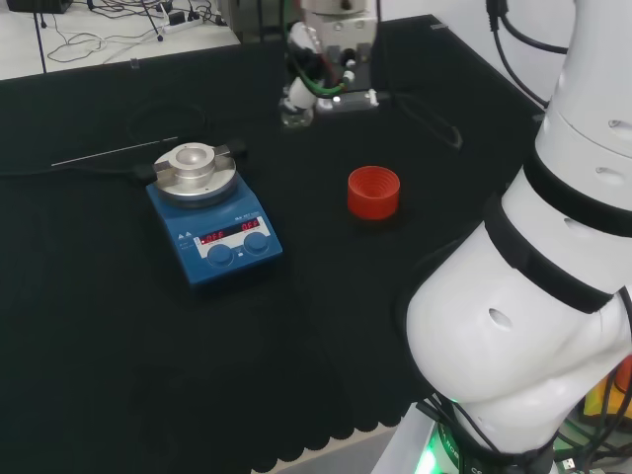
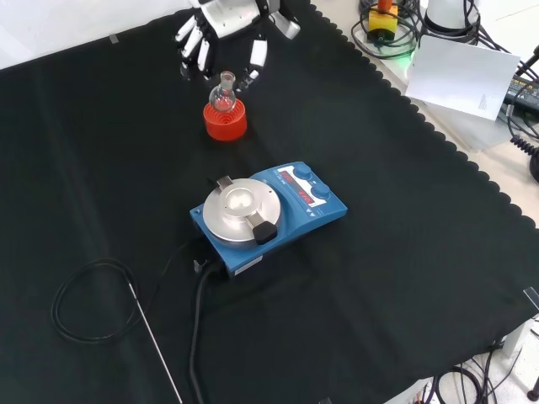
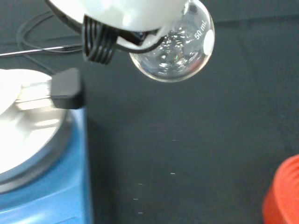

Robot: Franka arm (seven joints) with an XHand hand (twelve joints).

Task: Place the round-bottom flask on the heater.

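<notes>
The clear round-bottom flask hangs in the air under the hand, whose fingers are curled round its neck. In the wrist view its empty bulb floats above bare cloth, between the heater and the red ribbed stand. The front view lines the flask up just over the red stand, below the hand. The head view shows that stand with nothing in it. The blue heater with its round metal plate sits left of the stand, nothing on it.
A thin metal rod lies behind the heater in the head view, joined to a coiled black cable. The heater's cord runs toward the cloth's near edge in the front view. The arm's white links stand at the head view's right.
</notes>
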